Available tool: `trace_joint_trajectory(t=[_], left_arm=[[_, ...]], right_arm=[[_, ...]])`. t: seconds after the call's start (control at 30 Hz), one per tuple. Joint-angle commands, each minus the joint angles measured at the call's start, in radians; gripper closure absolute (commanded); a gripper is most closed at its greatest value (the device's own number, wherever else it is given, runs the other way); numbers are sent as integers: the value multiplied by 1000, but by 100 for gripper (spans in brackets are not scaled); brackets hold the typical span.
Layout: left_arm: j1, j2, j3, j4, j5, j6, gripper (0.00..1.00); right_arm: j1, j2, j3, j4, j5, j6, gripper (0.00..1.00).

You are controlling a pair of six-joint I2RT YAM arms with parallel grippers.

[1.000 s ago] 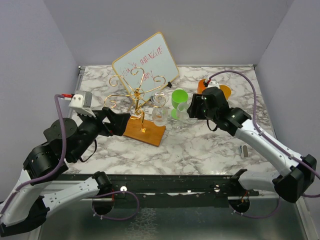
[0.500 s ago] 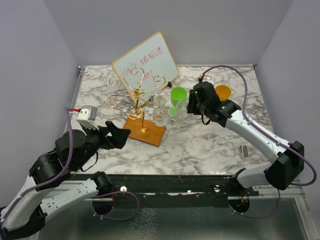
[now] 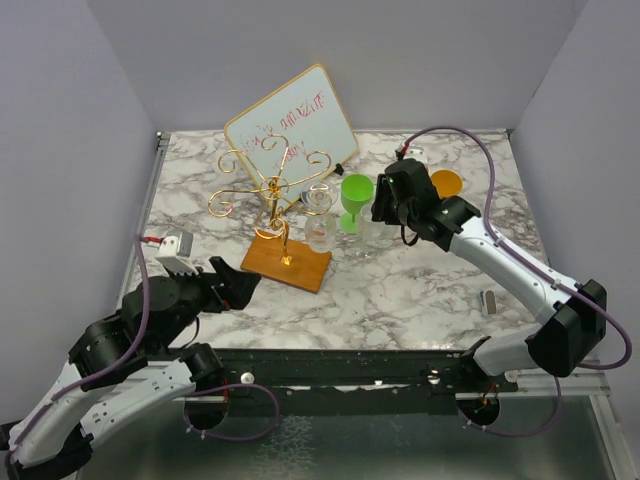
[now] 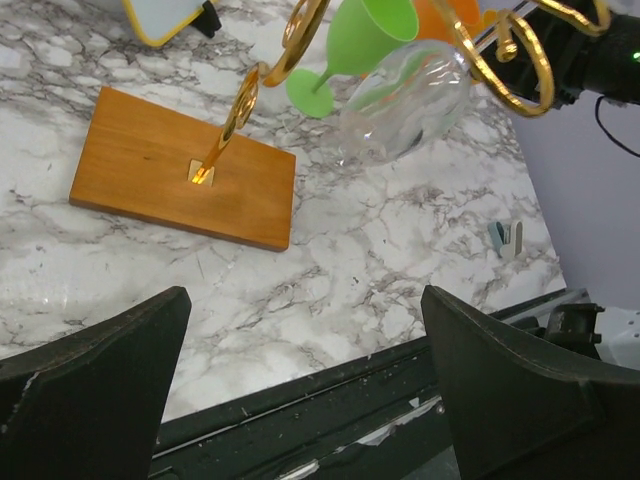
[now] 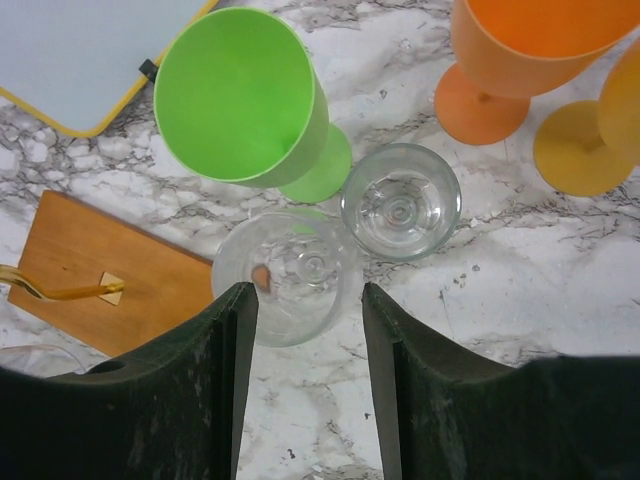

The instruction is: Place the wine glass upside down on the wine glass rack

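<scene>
- Wine glass [image 5: 290, 275]: clear. It stands on the tabletop [image 3: 430, 290] just right of the wooden base [image 3: 290, 262], near the foot of the green goblet [image 5: 240, 95].
- Second clear glass [image 5: 400, 200]: stands just beside the first, between the green goblet and the orange goblets [image 5: 500, 60].
- Wine glass rack [image 3: 275, 185]: gold wire with curled arms on a thin post. It is set in the rectangular brown base, left of centre on the tabletop.
- Hanging glass [image 4: 405, 105]: one clear glass hangs tilted from a curled arm, bowl lowest.
- Right end effector [image 5: 307, 295]: positioned above the wine glass with its fingers partly apart. The glass shows in the gap below them and one finger covers its left edge. Nothing is gripped.
- Left end effector [image 3: 236, 280]: at the near left, fingers spread fully and holding nothing, aimed toward the base.
- Tabletop: white marble pattern with grey veins and a black rail along the near edge. A small grey item [image 3: 490, 300] lies at the right.
- Whiteboard [image 3: 290, 125]: yellow-edged, tilted, behind the rack.
- Room: plain pale lilac walls [image 3: 60, 120] enclose the left, rear and right sides.
</scene>
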Motion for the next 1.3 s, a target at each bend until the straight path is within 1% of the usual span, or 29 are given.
trace_joint_trajectory(t=[0.0,0.1,0.27,0.33,0.43,0.5,0.7,0.87,1.03,1.13,1.27], left_arm=[[-4,-17,-81,18,-19,-79,1],[-4,-24,-131,32,-25,-126,1],[-4,-61,-212,62,-18,-187,2],[-4,-77,-235,75,-11,-208,2],[-4,-86,-253,93,10,-230,2],[-4,-82,-265,104,22,-238,2],[-4,-10,-275,121,73,-236,2],[-4,23,-230,125,82,-212,2],[-4,16,-139,125,92,-158,1],[-4,8,-60,163,208,-24,1],[-4,15,53,166,302,68,1]], right_arm=[[3,13,-8,-24,57,-20,50],[3,30,-15,-32,49,-43,50],[2,58,-32,-16,17,-76,56],[3,71,-30,-17,6,-84,60],[2,89,-20,-22,-18,-92,68],[3,98,-13,-27,-37,-105,77],[2,103,5,-76,-95,-136,98],[2,44,-7,-79,-108,-147,99],[2,-68,-17,-76,-108,-147,99],[3,-158,-29,-57,-99,-139,99],[3,-297,-59,-6,-94,-124,99]])
